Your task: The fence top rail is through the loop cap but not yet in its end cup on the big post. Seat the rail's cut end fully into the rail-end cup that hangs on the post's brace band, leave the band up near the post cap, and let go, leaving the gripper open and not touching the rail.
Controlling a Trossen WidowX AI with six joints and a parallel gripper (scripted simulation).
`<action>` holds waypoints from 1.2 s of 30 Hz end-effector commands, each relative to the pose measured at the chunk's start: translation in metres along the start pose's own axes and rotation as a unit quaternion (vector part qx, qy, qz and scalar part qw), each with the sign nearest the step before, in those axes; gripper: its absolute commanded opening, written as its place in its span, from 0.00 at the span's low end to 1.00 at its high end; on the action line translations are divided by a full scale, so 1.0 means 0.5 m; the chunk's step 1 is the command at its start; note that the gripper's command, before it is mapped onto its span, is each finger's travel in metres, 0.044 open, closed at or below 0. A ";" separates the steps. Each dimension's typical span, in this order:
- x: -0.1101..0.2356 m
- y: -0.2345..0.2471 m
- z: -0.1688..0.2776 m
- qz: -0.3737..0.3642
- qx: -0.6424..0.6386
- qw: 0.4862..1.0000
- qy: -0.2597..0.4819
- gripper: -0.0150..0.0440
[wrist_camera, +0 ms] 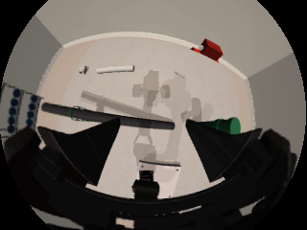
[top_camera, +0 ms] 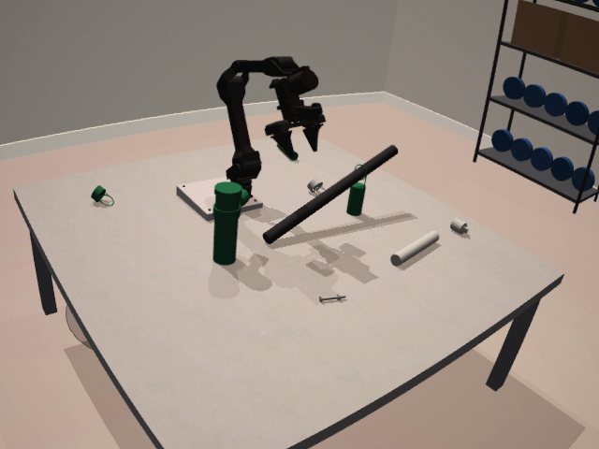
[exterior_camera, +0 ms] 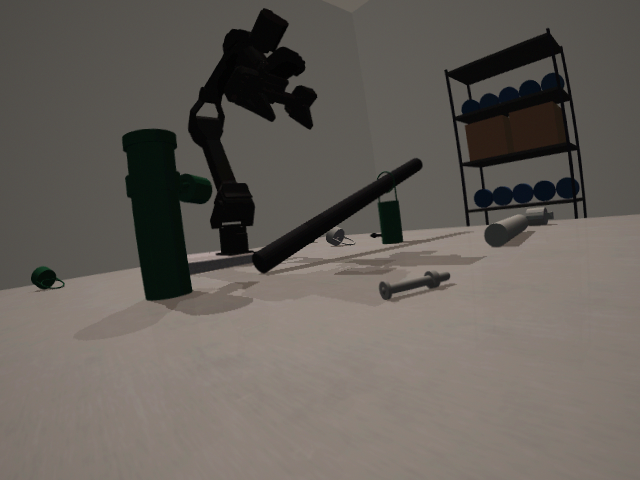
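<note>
Leaning through the loop cap (top_camera: 360, 168), the rail (top_camera: 330, 195) has its cut end down on the table (top_camera: 338, 386) — short of the big post (top_camera: 226, 232) and below its cup (exterior_camera: 195, 188). Nothing is seated yet. Beyond the rail, the gripper (top_camera: 296, 139) hangs high, fingers spread wide — holding nothing.

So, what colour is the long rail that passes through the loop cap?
Black; the rail shows best in the top view.
</note>
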State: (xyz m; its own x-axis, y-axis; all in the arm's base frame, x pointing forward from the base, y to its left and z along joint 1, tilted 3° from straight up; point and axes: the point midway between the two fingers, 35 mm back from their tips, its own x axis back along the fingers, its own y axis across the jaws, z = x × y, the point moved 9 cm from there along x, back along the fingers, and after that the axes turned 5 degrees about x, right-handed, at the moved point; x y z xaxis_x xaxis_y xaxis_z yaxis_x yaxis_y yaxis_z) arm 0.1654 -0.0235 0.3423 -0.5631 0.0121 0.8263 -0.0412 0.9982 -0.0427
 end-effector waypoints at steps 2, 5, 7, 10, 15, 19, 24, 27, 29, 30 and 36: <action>-0.012 -0.030 0.000 0.006 0.096 0.995 0.031 1.00; -0.018 -0.063 0.000 0.001 0.198 0.979 0.054 1.00; -0.021 -0.085 0.001 -0.006 0.264 0.962 0.068 1.00; -0.024 -0.120 0.006 -0.022 0.360 0.929 0.084 1.00; -0.026 -0.181 0.021 -0.057 0.506 0.855 0.098 1.00; -0.023 -0.228 0.039 -0.081 0.552 0.824 0.099 1.00; -0.017 -0.274 0.063 -0.106 0.603 0.785 0.092 1.00; -0.012 -0.297 0.078 -0.117 0.638 0.756 0.083 1.00; -0.010 -0.309 0.086 -0.124 0.663 0.734 0.076 1.00; -0.008 -0.315 0.090 -0.127 0.676 0.722 0.072 1.00; -0.001 -0.340 0.111 -0.140 0.757 0.637 0.048 1.00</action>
State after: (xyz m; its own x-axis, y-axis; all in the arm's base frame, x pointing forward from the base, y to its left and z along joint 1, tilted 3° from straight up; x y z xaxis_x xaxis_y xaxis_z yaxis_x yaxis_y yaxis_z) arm 0.1551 -0.1482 0.3196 -0.3030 -0.0041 0.9530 -0.9166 0.2749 -0.2902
